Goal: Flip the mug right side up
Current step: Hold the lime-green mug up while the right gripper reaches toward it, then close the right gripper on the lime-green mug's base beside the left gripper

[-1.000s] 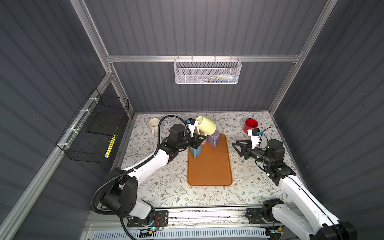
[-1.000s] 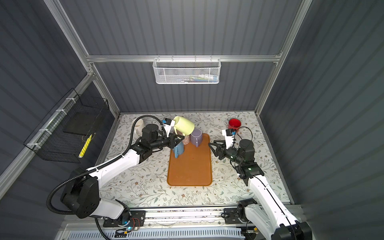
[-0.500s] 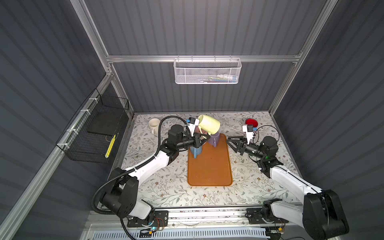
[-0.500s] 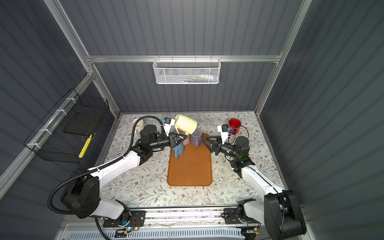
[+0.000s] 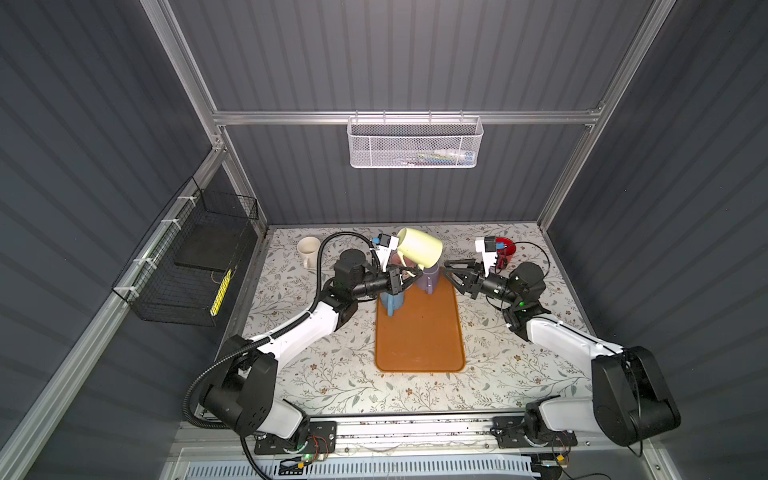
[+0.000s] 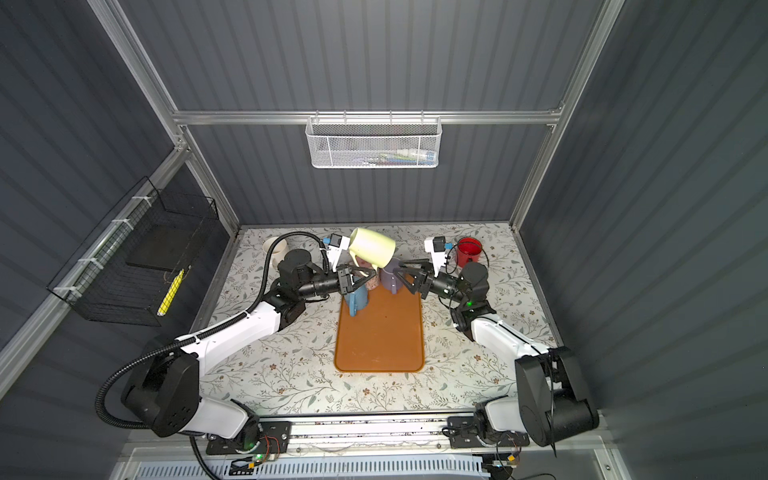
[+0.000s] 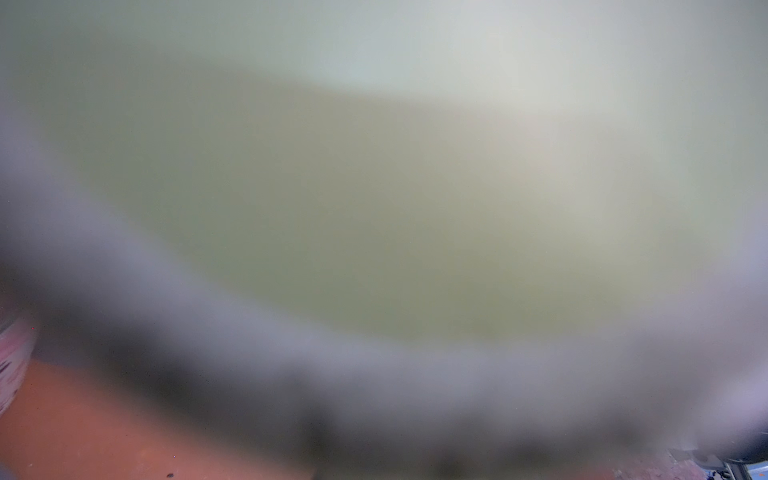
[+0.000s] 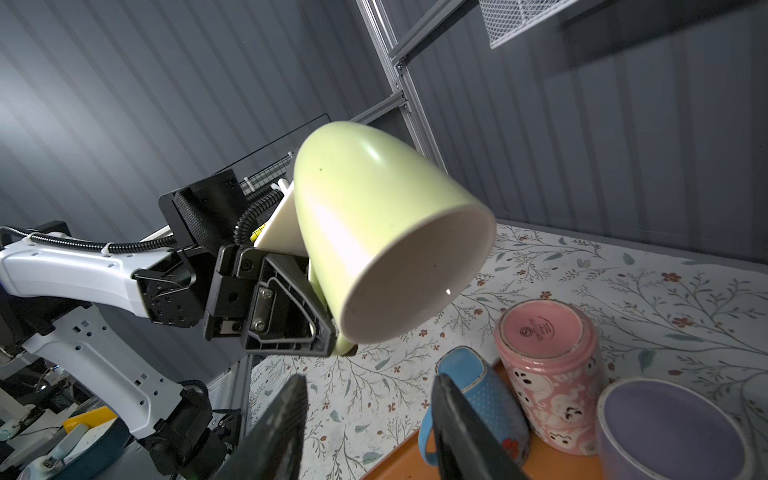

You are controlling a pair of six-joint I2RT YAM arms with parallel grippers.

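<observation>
The flowered table (image 5: 332,374) is walled at nine, twelve and three o'clock, and its top is bare toward six. The orange tray (image 5: 419,332) lies at the centre with its near two-thirds bare.

My left pincer (image 5: 408,275) extends from eight o'clock over the tray's far left corner. It is pressed together on the handle of the yellow-green mug (image 5: 417,248). That mug hangs in the air above the tray's twelve o'clock end, tipped over, with its mouth slanting down toward three and its base toward ten.

My right pincer (image 5: 448,269) extends from three o'clock. Its jaws are spread part way with nothing between them, and its tips are near the mug's mouth but apart from it.

My left wrist sees almost only pale green blur and a strip of tray. The handle is mostly hidden behind my left fingers (image 8: 286,316).

Crowded under the mug on the tray's far end are a purple mug (image 5: 428,279) mouth up, a pink mug (image 8: 548,374) base up, and a blue mug (image 5: 391,301) partly covered by my arm. A red mug (image 5: 508,248) sits at two o'clock and a cream mug (image 5: 308,249) at ten.
</observation>
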